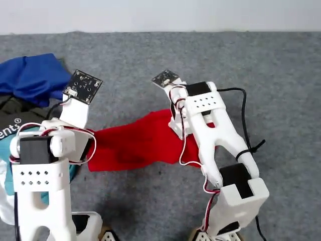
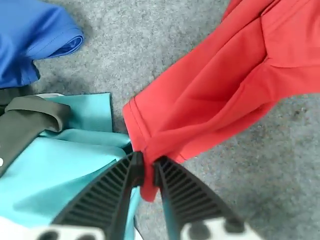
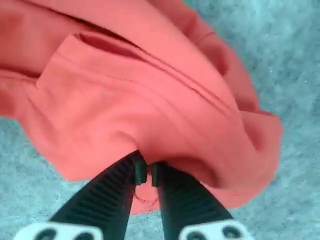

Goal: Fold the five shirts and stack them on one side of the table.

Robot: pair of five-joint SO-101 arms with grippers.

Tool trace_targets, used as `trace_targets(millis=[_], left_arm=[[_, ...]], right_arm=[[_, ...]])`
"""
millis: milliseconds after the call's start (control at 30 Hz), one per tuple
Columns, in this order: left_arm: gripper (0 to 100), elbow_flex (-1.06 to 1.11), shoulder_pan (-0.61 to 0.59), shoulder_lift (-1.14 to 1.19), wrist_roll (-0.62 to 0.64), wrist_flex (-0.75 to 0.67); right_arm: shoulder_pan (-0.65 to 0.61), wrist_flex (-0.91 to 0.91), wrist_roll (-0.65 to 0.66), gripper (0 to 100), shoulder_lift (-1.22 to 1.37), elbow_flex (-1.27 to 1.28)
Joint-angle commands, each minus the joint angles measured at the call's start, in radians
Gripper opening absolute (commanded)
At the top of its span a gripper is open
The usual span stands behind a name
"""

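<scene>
High view, white lettering [image 1: 8, 131] on dark shirt [image 1: 20, 114], left claw [image 2: 148, 167] and right claw [image 3: 145, 173] each pinching red shirt [image 1: 135, 143].

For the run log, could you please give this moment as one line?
left gripper: shut on red shirt | right gripper: shut on red shirt | blue shirt, teal shirt: piled, unfolded

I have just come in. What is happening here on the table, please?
The robot is handling a red shirt. The left gripper is shut on one end of it and the right gripper is shut on the other, so the shirt stretches between them over the grey table. It is not folded yet. Near the left gripper, a blue shirt, a teal shirt and a dark shirt lie in a loose, unfolded heap.
</scene>
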Motion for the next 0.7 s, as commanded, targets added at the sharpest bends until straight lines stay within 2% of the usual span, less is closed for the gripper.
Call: trace_targets(millis=[0, 233, 667], left_arm=[[2, -0.004, 0.006, -0.015, -0.008, -0.006], [2, -0.004, 0.006, -0.015, -0.008, -0.006], [2, -0.005, 0.006, -0.015, -0.008, -0.006]], right_arm=[[-0.004, 0.031, 0.012, 0.9, -0.068, -0.066], [-0.002, 0.142, 0.012, 0.9, -0.286, -0.213], [0.028, 0.205, 0.072, 0.9, -0.74, -0.216]])
